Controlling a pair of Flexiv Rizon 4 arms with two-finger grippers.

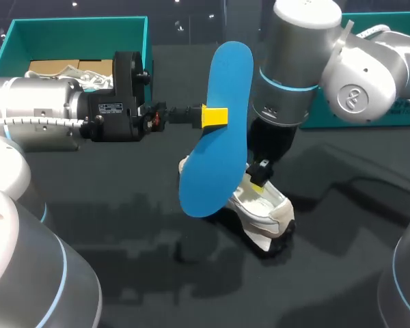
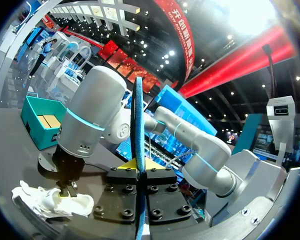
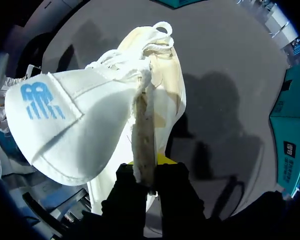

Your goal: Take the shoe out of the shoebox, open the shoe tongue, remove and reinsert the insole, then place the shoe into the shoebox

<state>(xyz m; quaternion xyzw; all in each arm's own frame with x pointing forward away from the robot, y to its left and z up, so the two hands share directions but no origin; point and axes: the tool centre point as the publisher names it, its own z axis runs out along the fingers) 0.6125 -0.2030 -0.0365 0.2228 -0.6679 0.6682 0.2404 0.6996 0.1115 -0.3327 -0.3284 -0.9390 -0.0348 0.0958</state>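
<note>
The jaws of the left gripper [image 1: 215, 116] are closed narrow on the blue insole [image 1: 222, 75], with the yellow tips pressing its two flat sides near the middle. In the head view the insole stands almost upright in the air above the dark table [image 1: 123, 225], its lower end hanging just before the white shoe [image 1: 272, 213]. The right gripper [image 1: 258, 181] comes from above and its jaws pinch the opening of the shoe, which lies on the table. The teal shoebox [image 1: 14, 37] stands well apart, at the far left corner, with brown paper [image 1: 51, 67] inside.

In the left wrist view the insole [image 2: 136, 110] is seen by its thin edge, clamped between the fingers and rising straight ahead of them. The shoe [image 2: 47, 202] lies beside and below, under the right arm [image 2: 90, 115], and the shoebox [image 2: 32, 117] is farther behind.

In the right wrist view the right gripper [image 3: 147, 167] is shut on a thin edge of the shoe's [image 3: 162, 75] upper (exactly which part, I cannot tell). The white tongue [image 3: 45, 115] with a blue mark is folded open beside the fingers.
</note>
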